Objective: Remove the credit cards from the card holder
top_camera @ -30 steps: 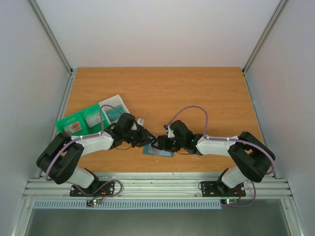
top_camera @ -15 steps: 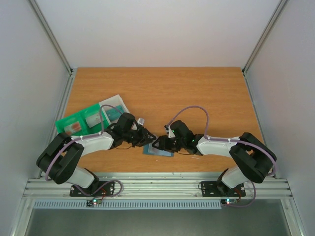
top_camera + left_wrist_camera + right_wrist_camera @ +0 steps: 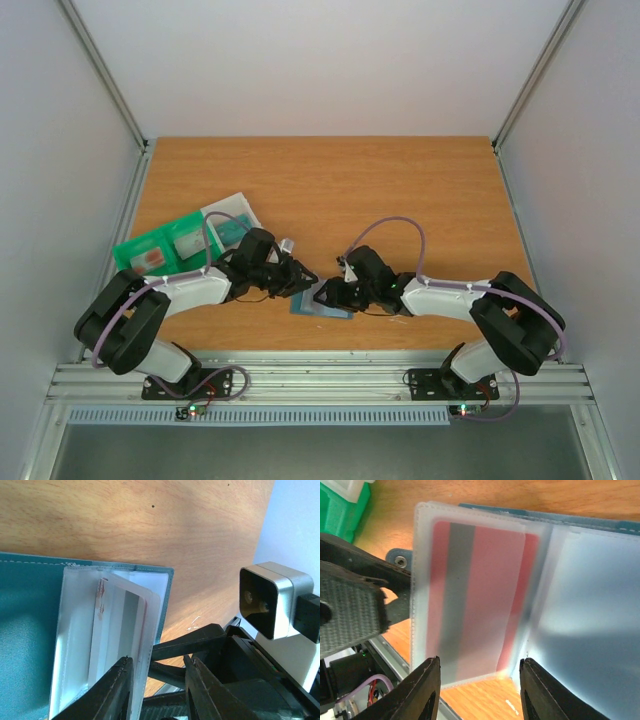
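Open card holder (image 3: 25,630) holds a reddish-pink card (image 3: 485,595) in its sleeve (image 3: 421,605). Right gripper (image 3: 479,666) straddles the sleeve, unclenched. Whether the left gripper (image 3: 160,661) grasps anything is unclear.

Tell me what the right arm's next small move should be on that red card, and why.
Probably close the right tool on the red card's lower edge. The card shows through the frosted sleeve of the card holder, the tool's fingers stand apart on either side of that edge, and the left tool seems to steady the sleeve's far side.
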